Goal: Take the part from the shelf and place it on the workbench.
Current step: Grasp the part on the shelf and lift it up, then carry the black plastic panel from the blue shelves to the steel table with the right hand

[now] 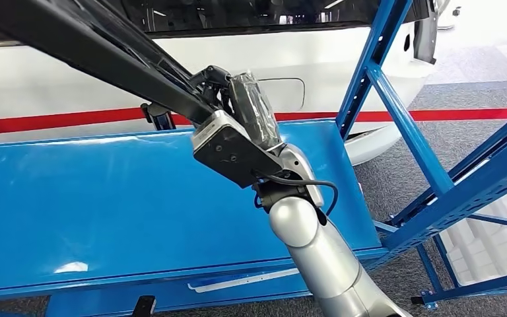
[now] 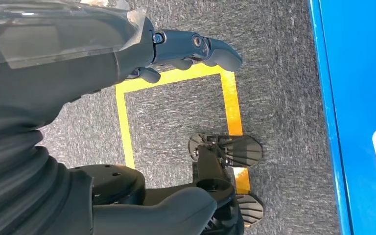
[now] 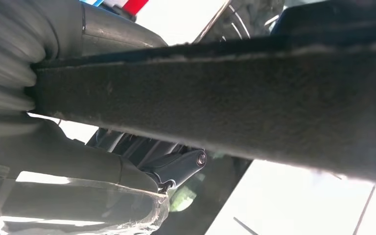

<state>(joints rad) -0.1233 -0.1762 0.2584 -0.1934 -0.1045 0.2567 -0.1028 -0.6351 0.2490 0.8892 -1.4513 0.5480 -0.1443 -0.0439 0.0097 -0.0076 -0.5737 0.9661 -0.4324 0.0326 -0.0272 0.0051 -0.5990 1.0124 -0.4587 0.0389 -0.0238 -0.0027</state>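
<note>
The part (image 1: 92, 46) is a long, flat black bar running from the upper left down to my right hand (image 1: 228, 99). That hand is raised above the blue shelf and grips the bar's lower end. Clear plastic wraps the back of the hand. In the right wrist view the part (image 3: 225, 107) crosses as a broad dark band, with the fingers (image 3: 181, 166) curled beside it. My left hand (image 2: 191, 46) hangs over the grey carpet, its dark fingers stretched out and holding nothing.
The blue shelf frame (image 1: 403, 119) with slanted struts stands at the right end of the shelf. A white vehicle body (image 1: 72, 79) with a red stripe lies behind it. A yellow tape square (image 2: 230, 93) marks the floor, next to a blue edge (image 2: 357, 98).
</note>
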